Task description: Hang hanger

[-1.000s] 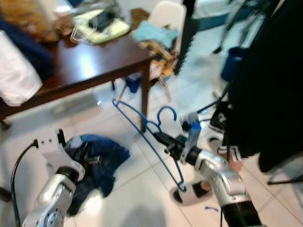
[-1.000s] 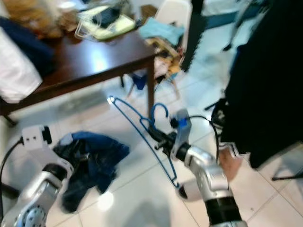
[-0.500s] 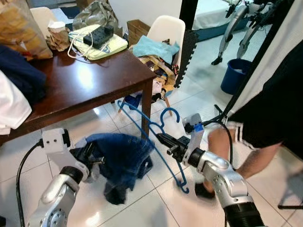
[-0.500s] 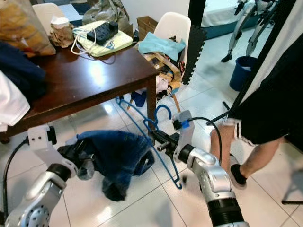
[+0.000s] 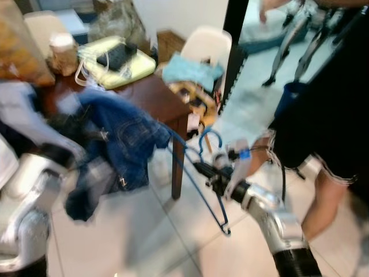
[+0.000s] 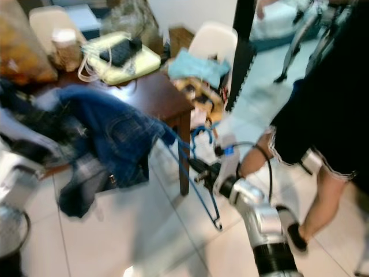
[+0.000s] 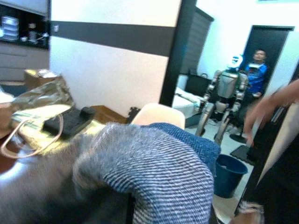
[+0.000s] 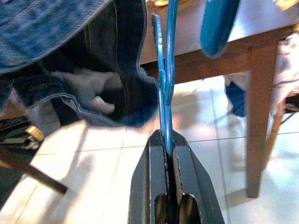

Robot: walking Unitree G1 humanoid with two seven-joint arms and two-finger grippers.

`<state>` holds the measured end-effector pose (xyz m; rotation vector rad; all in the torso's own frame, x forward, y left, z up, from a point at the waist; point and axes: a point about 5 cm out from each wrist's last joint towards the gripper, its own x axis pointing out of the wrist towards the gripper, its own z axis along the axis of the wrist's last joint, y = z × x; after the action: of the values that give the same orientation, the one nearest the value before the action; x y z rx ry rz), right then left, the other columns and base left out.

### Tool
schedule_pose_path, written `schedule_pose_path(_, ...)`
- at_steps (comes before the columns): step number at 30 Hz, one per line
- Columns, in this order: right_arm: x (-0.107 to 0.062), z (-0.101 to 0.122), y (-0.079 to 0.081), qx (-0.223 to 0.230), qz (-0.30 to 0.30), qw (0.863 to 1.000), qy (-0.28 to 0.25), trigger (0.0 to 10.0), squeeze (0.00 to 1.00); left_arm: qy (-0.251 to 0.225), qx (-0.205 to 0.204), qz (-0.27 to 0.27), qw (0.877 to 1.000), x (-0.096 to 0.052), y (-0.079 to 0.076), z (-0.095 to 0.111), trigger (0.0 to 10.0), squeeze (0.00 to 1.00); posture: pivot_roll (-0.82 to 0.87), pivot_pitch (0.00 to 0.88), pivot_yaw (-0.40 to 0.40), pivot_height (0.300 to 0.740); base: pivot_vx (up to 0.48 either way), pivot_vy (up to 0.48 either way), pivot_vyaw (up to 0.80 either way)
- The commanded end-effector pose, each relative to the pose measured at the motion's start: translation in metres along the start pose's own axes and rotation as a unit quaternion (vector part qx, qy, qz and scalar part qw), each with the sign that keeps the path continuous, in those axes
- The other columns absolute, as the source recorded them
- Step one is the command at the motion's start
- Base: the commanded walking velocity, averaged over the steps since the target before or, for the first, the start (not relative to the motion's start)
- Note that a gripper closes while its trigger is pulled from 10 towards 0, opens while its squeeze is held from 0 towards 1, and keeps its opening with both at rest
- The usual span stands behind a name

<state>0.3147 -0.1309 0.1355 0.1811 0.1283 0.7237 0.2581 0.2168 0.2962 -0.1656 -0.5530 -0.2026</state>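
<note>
A blue wire hanger [image 5: 196, 176] slants from the table corner down toward the floor, its hook [image 5: 210, 135] pointing up. My right gripper [image 5: 206, 171] is shut on its neck; in the right wrist view the two fingers [image 8: 149, 172] pinch the blue wire [image 8: 164, 93]. A blue denim garment hangs in the air at table height on the left, held up by my raised left arm [image 5: 34, 179], whose gripper is buried in the cloth. The denim [image 7: 154, 163] covers the near part of the left wrist view. The head views are blurred.
A dark wooden table [image 5: 164, 98] with a yellow tray and power strip [image 5: 118, 57] stands behind the garment. A white chair [image 5: 210, 43] piled with clothes is beyond it. A person's legs in black shorts [image 5: 323, 184] stand close on the right. A blue bin [image 5: 288, 92] sits farther back.
My left arm has swung the garment up from near the floor to table height. The right gripper still holds the hanger in about the same place. The person has stepped nearer.
</note>
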Motion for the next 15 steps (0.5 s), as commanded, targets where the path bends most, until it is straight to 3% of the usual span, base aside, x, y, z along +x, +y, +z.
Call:
schedule_pose_path(1,-0.004,-0.003,-0.002,0.005,-0.005,1.0,0.0,10.0,0.0,-0.032,0.045,0.043,0.998,0.003,0.022,0.025,10.0,0.0,-0.05,0.129,0.018,0.74,0.386,0.0,0.0)
schedule_pose_path(2,-0.004,-0.003,-0.002,0.005,-0.005,1.0,0.0,10.0,0.0,-0.032,0.045,0.043,0.998,0.003,0.022,0.025,10.0,0.0,-0.05,0.129,0.018,0.74,0.386,0.0,0.0)
schedule_pose_path(3,-0.003,-0.003,-0.002,0.005,-0.005,1.0,-0.001,10.0,0.0,-0.045,0.089,0.076,0.992,0.006,0.039,0.041,10.0,0.0,-0.05,0.129,0.019,0.74,0.386,0.0,0.0)
schedule_pose_path(4,-0.003,-0.003,-0.002,0.005,-0.005,1.0,-0.001,10.0,0.0,-0.045,0.089,0.076,0.992,0.006,0.039,0.041,10.0,0.0,-0.05,0.129,0.019,0.74,0.386,0.0,0.0)
schedule_pose_path(6,-0.003,-0.003,-0.001,0.004,-0.006,1.0,-0.004,10.0,0.0,-0.065,0.152,0.122,0.979,0.011,0.061,0.066,10.0,0.0,-0.05,0.129,0.018,0.74,0.382,0.0,0.0)
schedule_pose_path(15,-0.003,-0.002,-0.001,0.002,-0.006,1.0,-0.005,10.0,0.0,-0.069,0.161,0.1,0.979,0.027,0.057,0.073,10.0,0.0,-0.06,0.129,0.021,0.74,0.386,0.0,0.0)
